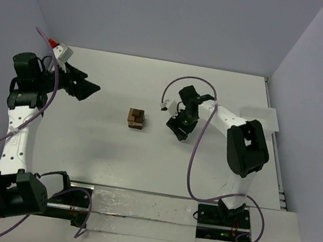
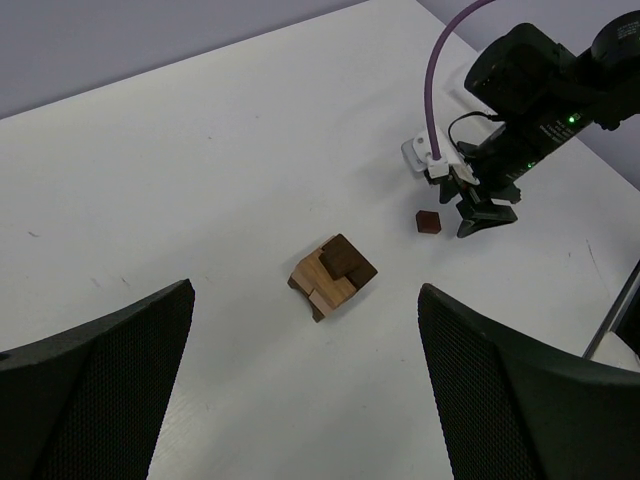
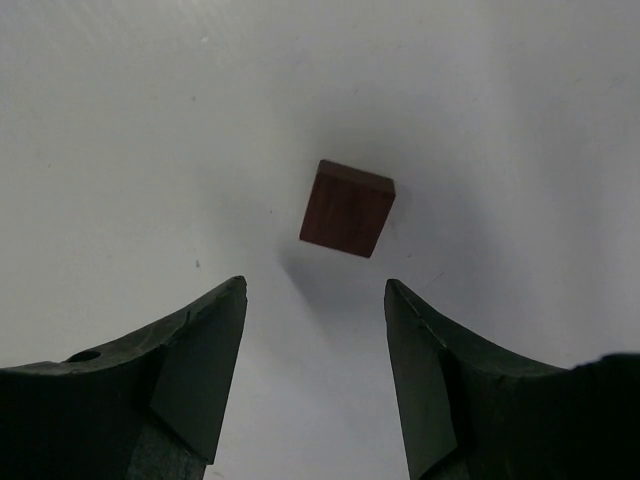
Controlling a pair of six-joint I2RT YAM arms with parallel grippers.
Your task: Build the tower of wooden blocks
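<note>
Left wrist: reddish block (image 2: 427, 221) between tower (image 2: 333, 277), right gripper (image 2: 484, 218).

White table (image 1: 111, 162) — a flat white sheet (image 1: 268, 119) at its right edge.

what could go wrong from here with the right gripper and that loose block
The reddish block lies skewed and beyond the fingertips of the right gripper, so closing now could miss it or clip a corner and spin it away. The wood block tower is tiny with a dark piece perched on top; a hard placement might topple it.
</note>
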